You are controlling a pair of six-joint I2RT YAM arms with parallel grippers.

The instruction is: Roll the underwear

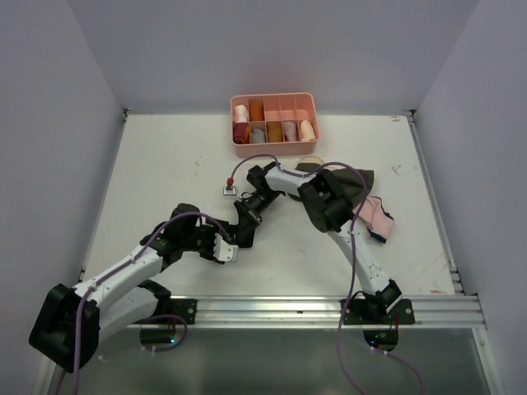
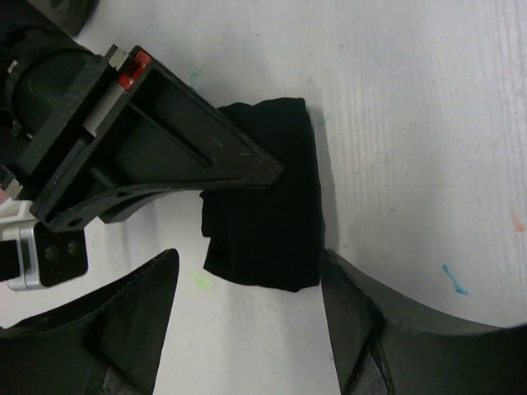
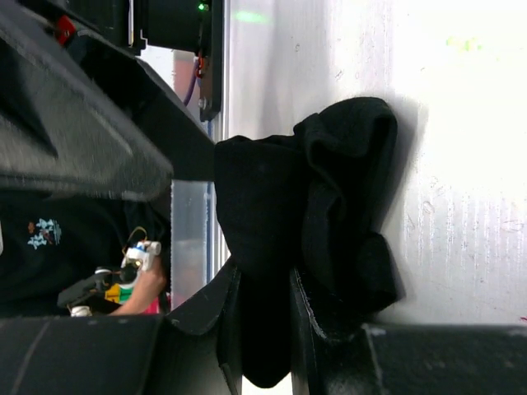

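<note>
The white table [image 1: 165,164] is seen spread beneath both pincers. A pink box [image 1: 273,151] of rolled cloths is set well beyond the right pincer [image 1: 247,218]. An olive-brown garment [image 1: 364,183] and a pale pink garment [image 1: 376,216] are seen well off to that pincer's right. The underwear [image 2: 268,222], bunched and black, is clamped at one edge between the narrowed fingers of the right pincer. The left pincer [image 2: 247,263] is held wide, and the underwear is found on the table between its fingertips.
</note>
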